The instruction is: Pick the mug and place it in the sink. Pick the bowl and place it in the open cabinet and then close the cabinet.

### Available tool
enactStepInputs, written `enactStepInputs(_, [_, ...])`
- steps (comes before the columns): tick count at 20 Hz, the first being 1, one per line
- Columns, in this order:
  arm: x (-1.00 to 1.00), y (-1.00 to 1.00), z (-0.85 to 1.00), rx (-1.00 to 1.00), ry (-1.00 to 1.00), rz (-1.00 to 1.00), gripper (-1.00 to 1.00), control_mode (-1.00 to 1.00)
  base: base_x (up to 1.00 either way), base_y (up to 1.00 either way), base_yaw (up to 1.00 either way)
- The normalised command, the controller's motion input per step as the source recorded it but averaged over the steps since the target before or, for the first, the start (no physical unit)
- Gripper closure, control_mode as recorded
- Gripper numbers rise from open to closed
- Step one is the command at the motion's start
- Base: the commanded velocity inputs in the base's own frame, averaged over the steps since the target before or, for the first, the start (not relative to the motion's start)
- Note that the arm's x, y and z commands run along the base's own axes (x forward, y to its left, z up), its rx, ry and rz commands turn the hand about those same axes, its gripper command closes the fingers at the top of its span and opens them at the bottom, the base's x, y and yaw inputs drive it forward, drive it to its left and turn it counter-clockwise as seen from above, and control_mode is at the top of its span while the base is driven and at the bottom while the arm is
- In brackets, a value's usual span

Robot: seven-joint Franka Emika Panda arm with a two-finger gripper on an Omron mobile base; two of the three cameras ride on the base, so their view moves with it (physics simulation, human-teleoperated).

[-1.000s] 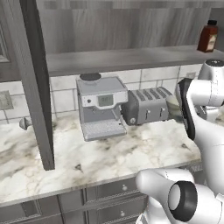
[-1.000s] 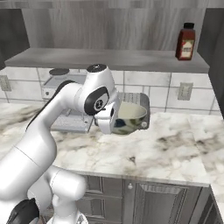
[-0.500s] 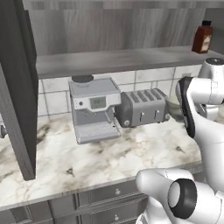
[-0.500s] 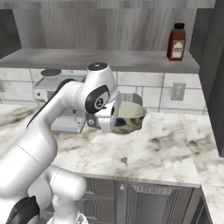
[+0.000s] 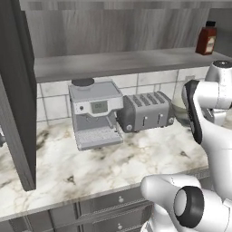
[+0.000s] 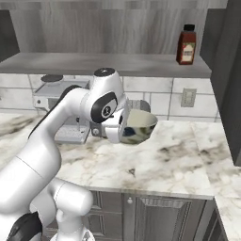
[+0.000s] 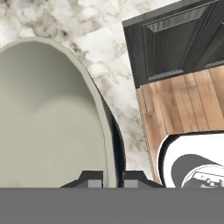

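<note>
Gripper (image 7: 107, 178) is pinched narrow on the rim of the bowl (image 6: 139, 127): in the hand view one finger tip sits inside the wall, the other outside, rim between them. Bowl is held clear of the counter (image 6: 179, 155), roughly upright with its opening tilted a little, carried just in front of the wrist. In the left base view only a sliver of the bowl (image 5: 180, 108) shows behind the forearm, right of the toaster (image 5: 146, 111).

Around it: coffee machine (image 5: 95, 113) and toaster sit against the tiled wall, both well below the cabinet shelf. The cabinet (image 6: 108, 63) is open; its shelf runs across above the backsplash, mostly bare, with a red-brown bottle (image 6: 186, 44) at the far right end. One open door (image 5: 18, 90) hangs at the left edge of the left base view, another (image 6: 230, 80) at the right edge of the right base view.

Progress, as a judgement: the bowl leg is mid-carry. Bowl is grasped and lifted but sits below the shelf level, so it needs to go up and in. Left to do: set bowl on the shelf, release, back out, shut the doors. Mug and sink aren't in frame, so that half can't be confirmed from here.
</note>
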Motion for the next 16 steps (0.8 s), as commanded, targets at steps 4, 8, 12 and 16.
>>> enactStepInputs(4, [0.0, 0.0, 0.0, 0.0, 0.0, 0.0, 1.0, 1.0, 0.08, 0.0, 0.0])
enactStepInputs(8, [0.0, 0.0, 0.0, 0.0, 0.0, 0.0, 1.0, 1.0, 0.0, 0.0, 0.01])
enactStepInputs(12, [0.0, 0.0, 0.0, 0.0, 0.0, 0.0, 1.0, 1.0, 0.0, 0.0, 0.02])
enactStepInputs(16, [-0.28, 0.0, 0.25, 0.0, -0.23, 0.01, 1.0, -1.0, 0.0, 0.0, 0.0])
